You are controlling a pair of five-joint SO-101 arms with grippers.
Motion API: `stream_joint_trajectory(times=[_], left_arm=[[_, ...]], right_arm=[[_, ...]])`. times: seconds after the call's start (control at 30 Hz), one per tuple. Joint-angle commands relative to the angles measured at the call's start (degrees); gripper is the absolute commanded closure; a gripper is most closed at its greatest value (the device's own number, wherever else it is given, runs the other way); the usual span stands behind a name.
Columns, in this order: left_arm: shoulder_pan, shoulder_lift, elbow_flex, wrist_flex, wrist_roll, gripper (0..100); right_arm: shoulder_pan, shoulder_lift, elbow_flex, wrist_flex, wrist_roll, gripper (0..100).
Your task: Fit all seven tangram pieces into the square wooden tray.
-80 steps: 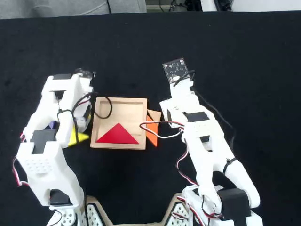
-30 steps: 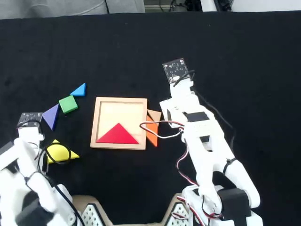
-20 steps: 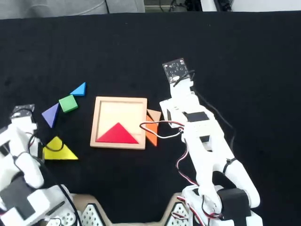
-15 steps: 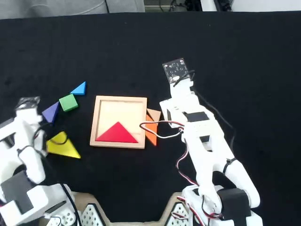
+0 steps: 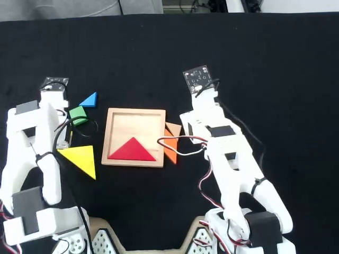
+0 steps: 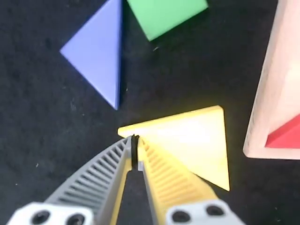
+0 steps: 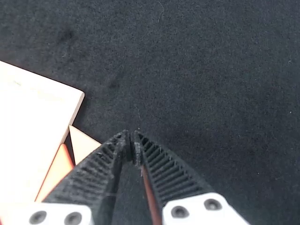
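Tray [image 5: 134,112] is set on the table between the two arms. A seated triangle [image 5: 132,151] is held in the tray, against its near wall. A loose triangle [image 5: 82,159] is laid just left of the tray's near-left corner, with the left gripper [image 6: 133,140] placed at one of its corners. A square [image 5: 78,115] is found left of the tray's far-left corner. A small triangle [image 5: 89,99] is placed just behind it, and a mid triangle [image 6: 96,51] beside it, away from the tray. Just beside the tray's right wall an edge triangle [image 5: 173,129] is laid at the far end, with a flat piece [image 5: 170,150] directly in front. Right gripper [image 7: 130,137] is positioned near the edge triangle.
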State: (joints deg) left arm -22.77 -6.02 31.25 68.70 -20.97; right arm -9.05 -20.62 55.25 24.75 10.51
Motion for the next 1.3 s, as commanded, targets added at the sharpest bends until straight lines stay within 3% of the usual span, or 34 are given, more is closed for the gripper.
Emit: stream_joint_trajectory(times=[0.0, 0.27, 0.53, 0.67, 0.87, 1.07, 1.27], left_arm=[[-0.5, -1.1, -1.5, 4.9, 0.1, 97], [-2.9, 0.4, 1.8, 4.7, -2.1, 97], [-12.4, 4.5, 6.5, -10.6, -7.1, 97], [-9.3, 6.7, 6.5, -8.8, -7.2, 97], [-3.2, 12.7, 1.6, 3.0, -6.9, 97], [-5.5, 18.9, -2.0, 3.7, -7.3, 97], [-2.9, 8.0, 0.2, 2.9, -8.4, 97]], right_arm=[[0.4, -0.3, -0.4, -0.7, 0.7, 98.1], [0.4, -0.3, -0.4, -0.7, 0.7, 98.2], [0.2, -0.1, -0.3, -0.7, 0.7, 98.2], [0.2, -0.1, -0.3, -0.7, 0.7, 98.2], [0.2, 0.0, -0.3, -0.7, 0.7, 98.1], [0.2, 0.0, -0.3, -0.7, 0.7, 98.1], [0.2, 0.0, -0.3, -0.7, 0.7, 98.1]])
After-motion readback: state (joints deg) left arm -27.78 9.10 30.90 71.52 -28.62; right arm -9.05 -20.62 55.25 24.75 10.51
